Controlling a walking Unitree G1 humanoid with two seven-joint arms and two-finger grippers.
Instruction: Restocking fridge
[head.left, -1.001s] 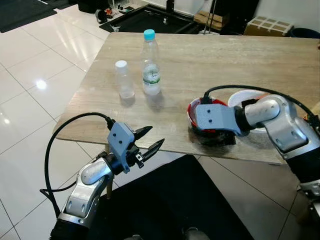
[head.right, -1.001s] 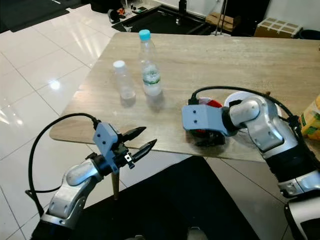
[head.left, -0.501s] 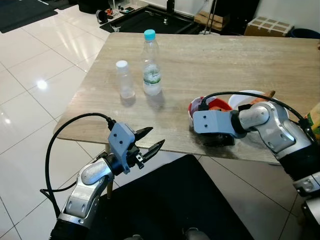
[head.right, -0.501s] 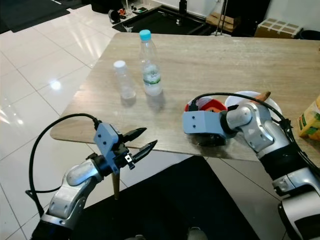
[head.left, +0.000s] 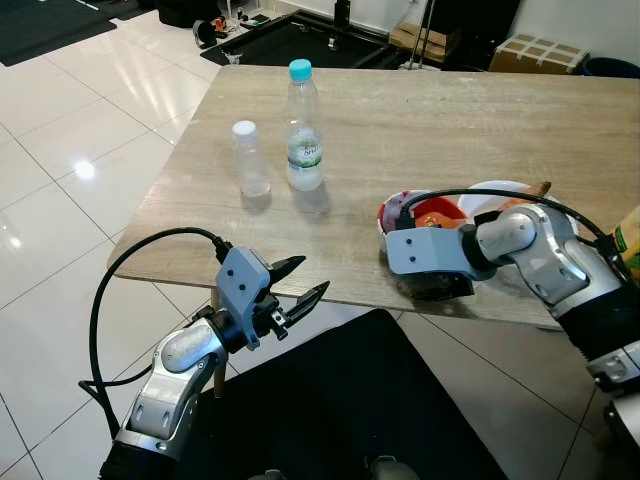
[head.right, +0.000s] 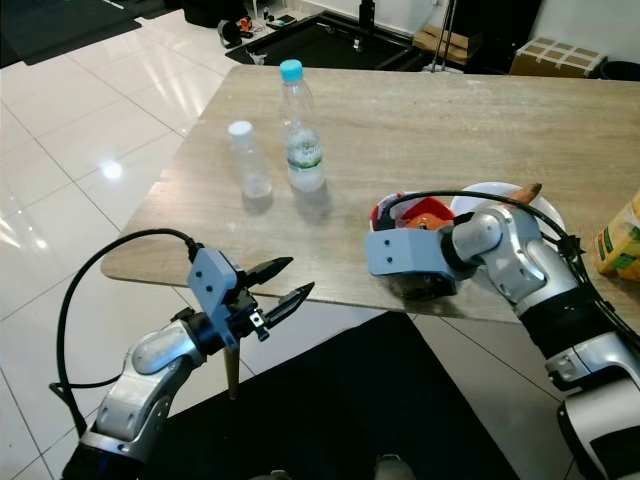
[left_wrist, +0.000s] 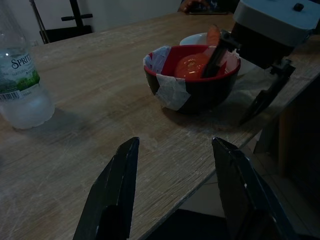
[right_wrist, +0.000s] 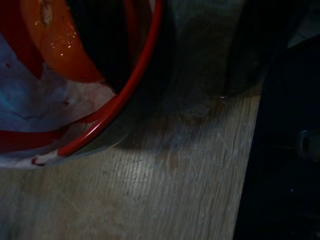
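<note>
The tall water bottle (head.left: 303, 130) with a blue cap carries a green label that reads "SPRITZ…" in the left wrist view (the rest curves out of sight). A smaller clear bottle (head.left: 248, 160) with a white cap stands just beside it, both on the wooden desk (head.left: 420, 130). At the desk's far right edge is a yellow carton (head.right: 620, 240), its print too small to read.

The right end effector (left_wrist: 240, 82) is bent in across the desk's near edge at a red bowl (head.left: 425, 215) with white tape on its rim, holding something orange. One finger reaches inside the rim and the other stands outside the wall, so they straddle it; whether they actually pinch it I cannot tell. A white bowl (head.left: 490, 195) sits just behind.

The left end effector (head.left: 298, 284) hangs at the desk's near edge, a little above the top, fingers spread apart, holding nothing, pointing towards the bowl.
</note>
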